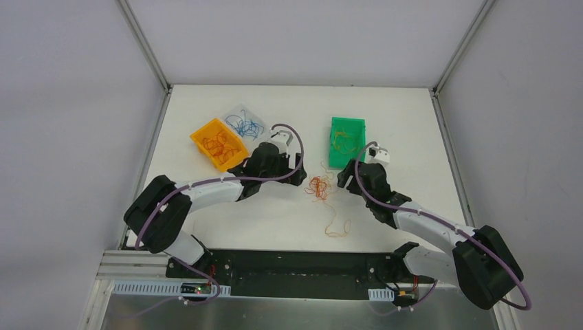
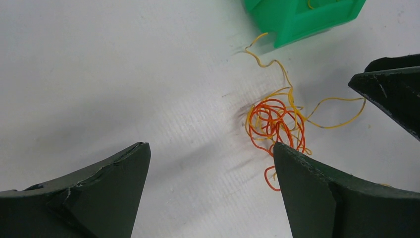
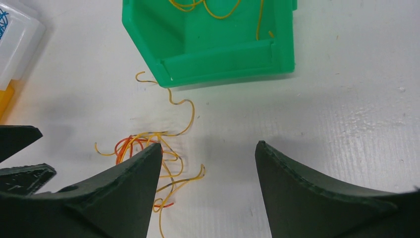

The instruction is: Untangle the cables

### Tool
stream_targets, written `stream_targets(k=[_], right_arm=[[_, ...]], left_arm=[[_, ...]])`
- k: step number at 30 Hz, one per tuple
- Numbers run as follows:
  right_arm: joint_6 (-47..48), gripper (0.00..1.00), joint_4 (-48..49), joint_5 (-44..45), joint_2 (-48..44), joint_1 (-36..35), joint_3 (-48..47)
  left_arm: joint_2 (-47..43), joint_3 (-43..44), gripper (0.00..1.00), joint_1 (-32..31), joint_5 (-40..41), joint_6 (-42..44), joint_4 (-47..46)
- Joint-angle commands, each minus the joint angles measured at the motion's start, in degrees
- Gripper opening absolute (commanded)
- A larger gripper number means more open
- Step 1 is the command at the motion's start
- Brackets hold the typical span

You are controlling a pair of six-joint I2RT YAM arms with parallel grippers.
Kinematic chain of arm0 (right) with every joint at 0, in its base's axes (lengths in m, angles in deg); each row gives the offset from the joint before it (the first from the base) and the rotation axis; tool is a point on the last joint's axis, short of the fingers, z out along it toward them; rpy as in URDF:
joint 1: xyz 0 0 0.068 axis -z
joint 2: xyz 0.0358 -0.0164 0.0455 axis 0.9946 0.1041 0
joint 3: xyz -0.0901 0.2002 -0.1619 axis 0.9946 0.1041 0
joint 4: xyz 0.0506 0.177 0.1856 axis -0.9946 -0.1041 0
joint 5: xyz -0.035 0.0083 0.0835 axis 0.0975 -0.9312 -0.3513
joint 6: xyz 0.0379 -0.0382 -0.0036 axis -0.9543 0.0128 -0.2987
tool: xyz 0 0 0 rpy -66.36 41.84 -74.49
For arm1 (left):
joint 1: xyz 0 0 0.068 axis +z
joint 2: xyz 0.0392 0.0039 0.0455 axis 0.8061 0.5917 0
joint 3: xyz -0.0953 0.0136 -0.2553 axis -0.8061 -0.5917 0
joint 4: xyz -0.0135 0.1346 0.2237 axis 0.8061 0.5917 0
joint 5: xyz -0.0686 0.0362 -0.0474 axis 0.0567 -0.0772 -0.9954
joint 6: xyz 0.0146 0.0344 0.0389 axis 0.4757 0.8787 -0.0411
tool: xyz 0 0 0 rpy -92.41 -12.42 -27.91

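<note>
A tangle of orange-red and yellow cables (image 1: 317, 187) lies on the white table between my two grippers. In the left wrist view the tangle (image 2: 275, 121) sits just beyond my right-hand finger, and a yellow strand (image 2: 270, 62) runs toward the green bin. My left gripper (image 2: 210, 145) is open over bare table, left of the tangle (image 1: 300, 175). My right gripper (image 3: 208, 144) is open too, with the tangle (image 3: 168, 158) partly hidden behind its left finger. Nothing is between either pair of fingers. A loose orange-yellow strand (image 1: 337, 227) lies nearer the arm bases.
A green bin (image 1: 332, 155) with yellow cables (image 3: 218, 10) stands behind the right gripper. An orange bin (image 1: 206, 134) with orange-red cables and a clear bin (image 1: 234, 113) with blue cables (image 1: 246, 126) stand behind the left gripper. Grey walls enclose the table.
</note>
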Motion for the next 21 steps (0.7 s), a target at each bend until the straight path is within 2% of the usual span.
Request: stream_targets(k=[1, 3, 9, 18, 21], right_arm=[[-0.9, 0.72, 0.1, 3.4, -0.6, 0.1, -2.6], [-1.2, 0.72, -0.9, 4.4, -1.0, 0.2, -2.7], [-1.3, 0.69, -2.3, 4.1, -3.5, 0.2, -1.6], [2.4, 0.67, 2.9, -6.2, -9.1, 0.1, 2.2], [2.1, 0.66, 3.1, -8.1, -9.0, 0.1, 2.9]], left_arm=[[3.7, 5.6, 0.97, -1.5, -6.8, 5.8, 1.5], [5.8, 7.6, 0.94, -2.0, -10.2, 7.7, 3.2], [11.4, 13.3, 0.88, -4.6, -11.9, 10.2, 8.5], [16.0, 17.0, 0.83, -4.9, -14.3, 8.5, 10.7], [18.1, 19.1, 0.75, -5.0, -14.8, 7.6, 12.5]])
